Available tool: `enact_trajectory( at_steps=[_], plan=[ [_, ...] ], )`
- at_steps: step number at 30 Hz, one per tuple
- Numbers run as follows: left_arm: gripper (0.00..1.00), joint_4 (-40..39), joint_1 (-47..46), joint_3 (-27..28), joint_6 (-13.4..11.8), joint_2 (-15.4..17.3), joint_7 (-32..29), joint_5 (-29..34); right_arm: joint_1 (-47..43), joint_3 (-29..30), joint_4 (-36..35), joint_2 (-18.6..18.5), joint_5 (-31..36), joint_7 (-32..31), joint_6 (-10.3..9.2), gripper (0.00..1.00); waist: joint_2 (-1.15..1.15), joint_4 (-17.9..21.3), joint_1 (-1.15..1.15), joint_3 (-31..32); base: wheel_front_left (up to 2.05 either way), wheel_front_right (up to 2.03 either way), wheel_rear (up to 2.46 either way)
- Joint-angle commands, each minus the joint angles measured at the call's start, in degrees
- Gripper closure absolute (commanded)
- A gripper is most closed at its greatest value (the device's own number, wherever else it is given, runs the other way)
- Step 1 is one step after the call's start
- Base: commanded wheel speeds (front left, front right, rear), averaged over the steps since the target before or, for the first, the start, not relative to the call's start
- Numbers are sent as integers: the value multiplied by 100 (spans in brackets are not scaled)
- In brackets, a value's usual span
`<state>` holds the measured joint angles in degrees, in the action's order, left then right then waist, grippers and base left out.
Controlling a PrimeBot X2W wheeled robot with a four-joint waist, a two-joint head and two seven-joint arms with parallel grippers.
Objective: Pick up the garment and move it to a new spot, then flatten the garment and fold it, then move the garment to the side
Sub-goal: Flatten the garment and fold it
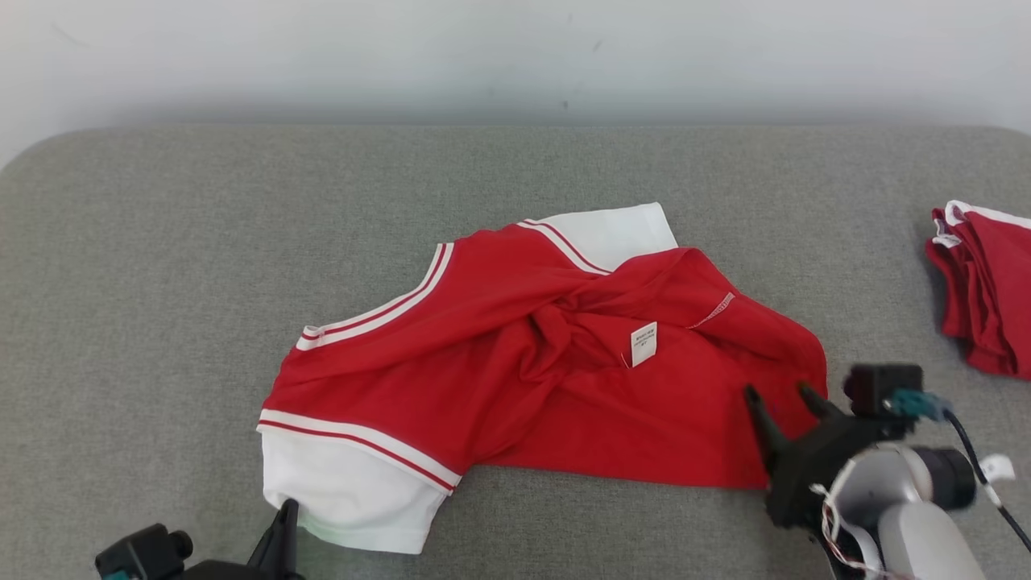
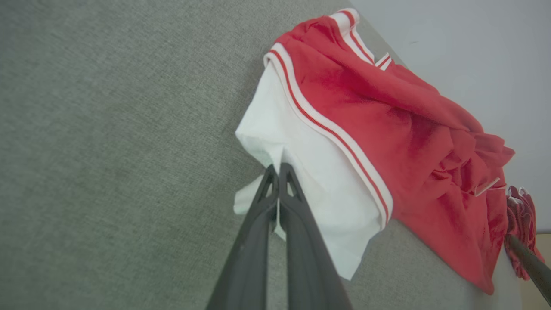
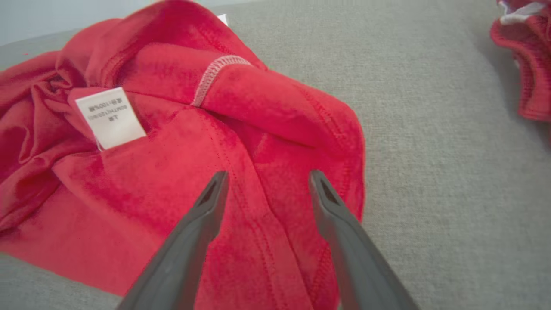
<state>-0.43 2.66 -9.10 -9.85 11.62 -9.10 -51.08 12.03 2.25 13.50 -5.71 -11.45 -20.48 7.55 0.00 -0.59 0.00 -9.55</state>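
Observation:
The garment (image 1: 548, 362) is a red shirt with white, red-striped sleeves, lying crumpled in the middle of the grey surface with its white label (image 1: 643, 344) facing up. My left gripper (image 1: 287, 507) is at the lower left, shut on the edge of the white sleeve (image 2: 301, 172), with a sliver of white cloth showing between its fingers (image 2: 277, 168). My right gripper (image 1: 781, 393) stands open over the garment's (image 3: 172, 172) right red corner, one finger on each side of a seam (image 3: 267, 176), with no cloth pinched.
A second red garment (image 1: 983, 282) with white trim lies bunched at the right edge of the padded grey surface (image 1: 161, 282). A pale wall (image 1: 515, 56) runs behind the far edge.

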Motion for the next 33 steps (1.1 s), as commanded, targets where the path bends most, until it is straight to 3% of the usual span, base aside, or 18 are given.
enact_trajectory(
  at_steps=[1,15,16,18,20,21,22,29,33],
  plan=[
    [100,2,-84,-13,-6,15,-1,18,131,-67,59,5,48,-95,-14,0,0,32,0,-59,0,0,0],
    [100,148,-303,-208,112,-84,-5,42,1013,-428,982,-117,-5,-457,-14,0,0,-246,0,-174,0,0,0],
    [100,152,-304,-213,116,-89,-1,36,1042,-436,1020,-121,0,-442,-14,6,0,-258,0,-175,0,0,0],
    [100,161,-298,-213,120,-87,-4,22,1055,-464,1060,-120,8,-401,-14,56,0,-270,0,-174,0,0,0],
    [100,161,-274,-198,114,-82,8,2,1045,-507,1082,-120,29,-343,-14,80,0,-266,0,-167,0,0,0],
    [100,157,-263,-193,110,-78,14,-3,1052,-521,1084,-123,29,-303,-14,85,0,-260,0,-164,0,0,0],
    [100,149,-254,-188,105,-76,21,-5,1057,-530,1077,-134,28,-271,-14,100,0,-253,0,-159,0,0,0],
    [100,109,-197,-167,73,-59,27,-29,869,-501,957,-202,-56,-82,-14,100,0,-182,0,-101,0,0,0],
    [100,54,-90,-40,26,-11,67,-82,80,-348,151,-148,-569,-182,-14,100,0,-231,0,-27,0,0,0]
  ],
)
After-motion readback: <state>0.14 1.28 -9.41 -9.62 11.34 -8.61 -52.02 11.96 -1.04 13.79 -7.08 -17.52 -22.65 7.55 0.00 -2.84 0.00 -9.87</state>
